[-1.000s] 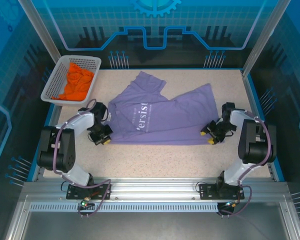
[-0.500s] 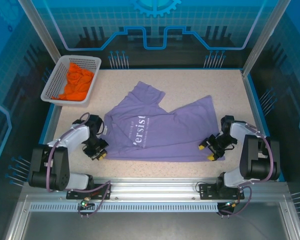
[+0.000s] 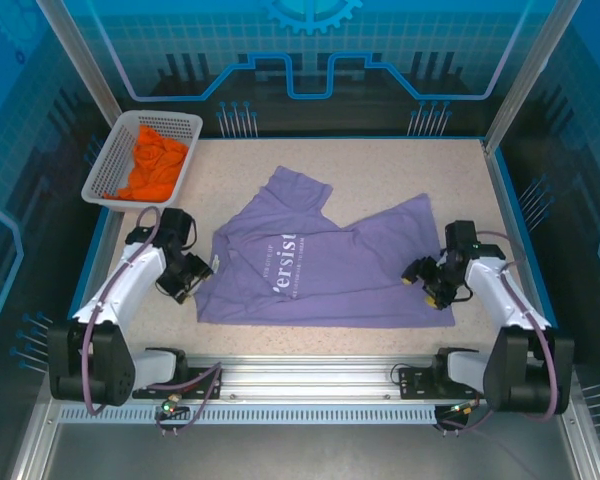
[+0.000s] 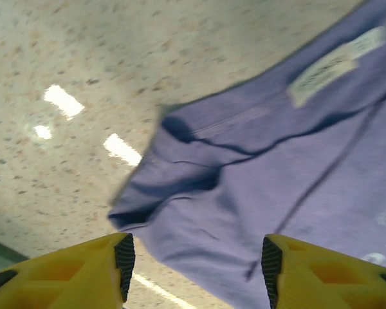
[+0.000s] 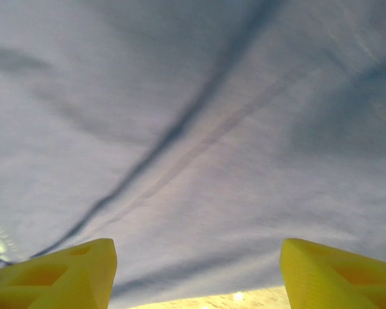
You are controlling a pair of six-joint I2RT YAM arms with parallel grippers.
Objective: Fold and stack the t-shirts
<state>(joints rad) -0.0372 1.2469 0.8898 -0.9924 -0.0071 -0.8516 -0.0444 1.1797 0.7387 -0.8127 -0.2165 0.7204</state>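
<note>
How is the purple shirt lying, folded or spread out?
Spread out, not folded. The shirt lies flat across the table, lettering facing up, with wrinkles along one edge.

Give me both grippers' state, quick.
Left gripper: open, holding nothing, purple t-shirt beneath.
Right gripper: open, holding nothing.

- Speckled beige table in mid-frame.
- Blue patterned wall across the top and sides.
- Silver posts slant at upper left and right.
- Slotted metal rail along the bottom.
- White glare streaks the table.
</note>
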